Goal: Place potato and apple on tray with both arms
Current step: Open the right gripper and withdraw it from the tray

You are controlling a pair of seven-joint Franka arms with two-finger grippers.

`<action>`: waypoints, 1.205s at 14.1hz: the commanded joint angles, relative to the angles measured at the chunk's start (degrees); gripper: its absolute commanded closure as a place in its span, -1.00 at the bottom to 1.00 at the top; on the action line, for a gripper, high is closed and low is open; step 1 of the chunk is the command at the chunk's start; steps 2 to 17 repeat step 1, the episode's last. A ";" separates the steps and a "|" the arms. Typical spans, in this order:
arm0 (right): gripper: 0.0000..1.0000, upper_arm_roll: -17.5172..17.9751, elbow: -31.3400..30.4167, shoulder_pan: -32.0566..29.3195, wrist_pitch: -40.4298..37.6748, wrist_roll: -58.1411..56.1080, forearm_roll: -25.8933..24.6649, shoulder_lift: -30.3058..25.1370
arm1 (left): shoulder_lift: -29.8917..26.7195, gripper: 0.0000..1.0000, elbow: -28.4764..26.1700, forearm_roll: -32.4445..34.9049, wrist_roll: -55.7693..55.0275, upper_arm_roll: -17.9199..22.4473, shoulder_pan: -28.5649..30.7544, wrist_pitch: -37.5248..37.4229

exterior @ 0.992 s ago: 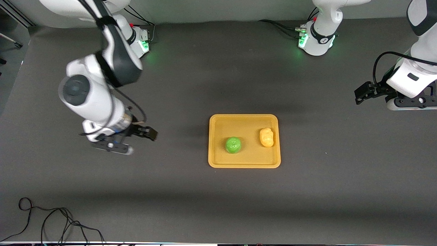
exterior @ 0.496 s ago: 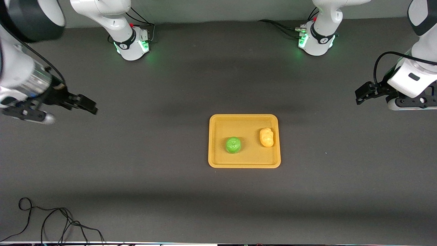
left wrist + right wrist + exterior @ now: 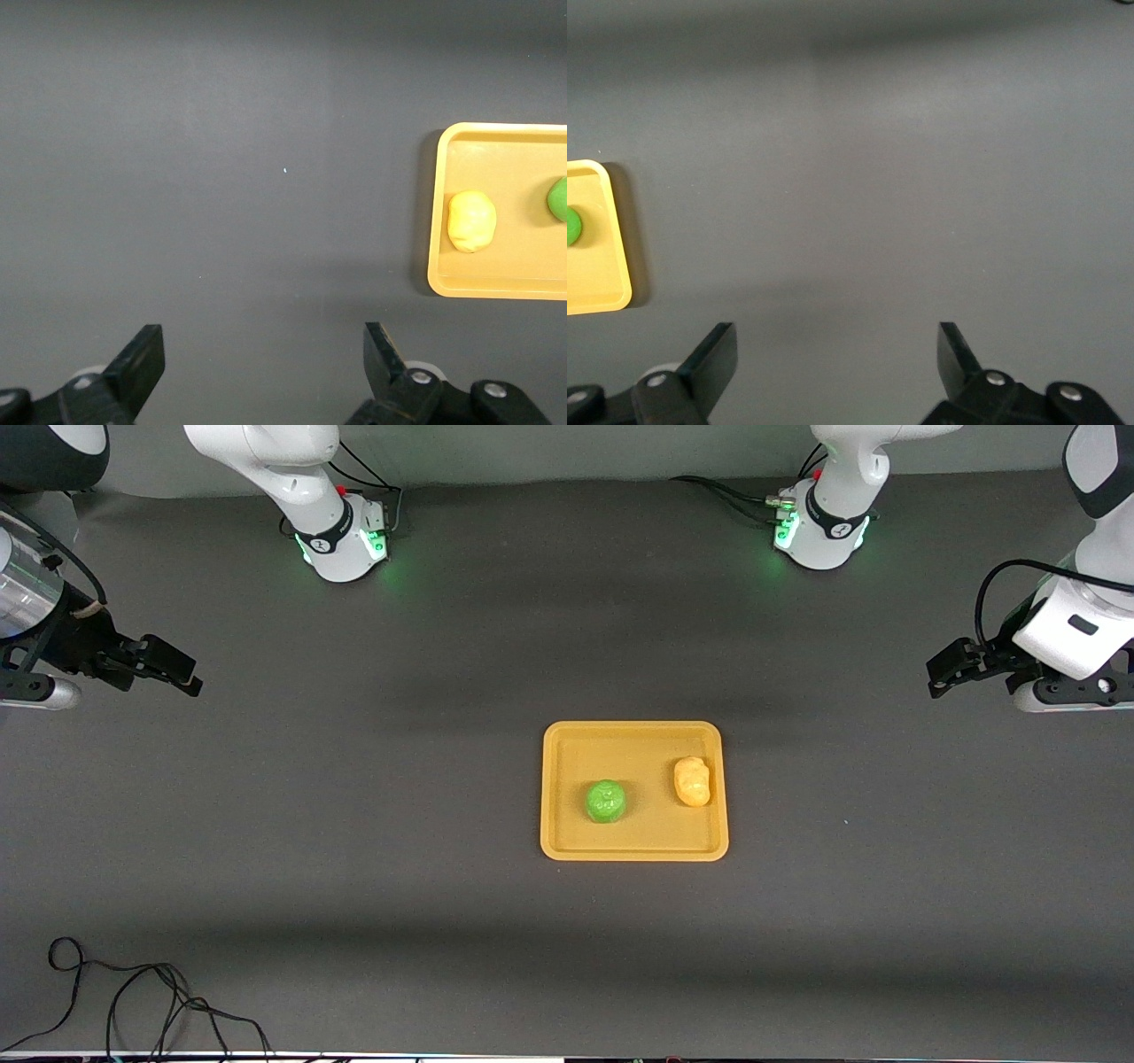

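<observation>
Both tools, left [image 3: 941,676] and right [image 3: 177,676], hang spread and empty, well apart from the tray [image 3: 634,854] bearing potato [image 3: 692,781] and apple [image 3: 606,801].

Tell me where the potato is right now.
The potato lies on the tray, beside the apple, toward the left arm's end and slightly farther from the front camera.

A loose black cable [image 3: 133,1001] lies coiled on the dark grey table [image 3: 354,921]; nearest the front camera.
</observation>
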 commanded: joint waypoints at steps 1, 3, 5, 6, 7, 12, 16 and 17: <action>-1.00 0.04 -0.43 0.49 -0.05 -1.13 -1.56 -0.74 | -1.32 -1.00 -1.47 -0.78 0.96 0.01 0.33 0.78; -1.00 0.04 -0.43 0.49 -0.05 -1.13 -1.56 -0.74 | -1.32 -1.00 -1.47 -0.78 0.96 0.01 0.33 0.78; -1.00 0.04 -0.43 0.49 -0.05 -1.13 -1.56 -0.74 | -1.32 -1.00 -1.47 -0.78 0.96 0.01 0.33 0.78; -1.00 0.04 -0.43 0.49 -0.05 -1.13 -1.56 -0.74 | -1.32 -1.00 -1.47 -0.78 0.96 0.01 0.33 0.78; -1.00 0.04 -0.43 0.49 -0.05 -1.13 -1.56 -0.74 | -1.32 -1.00 -1.47 -0.78 0.96 0.01 0.33 0.78; -1.00 0.04 -0.43 0.49 -0.05 -1.13 -1.56 -0.74 | -1.32 -1.00 -1.47 -0.78 0.96 0.01 0.33 0.78; -1.00 0.04 -0.43 0.49 -0.05 -1.13 -1.56 -0.74 | -1.32 -1.00 -1.47 -0.78 0.96 0.01 0.33 0.78; -1.00 0.04 -0.43 0.49 -0.05 -1.13 -1.56 -0.74 | -1.32 -1.00 -1.47 -0.78 0.96 0.01 0.33 0.78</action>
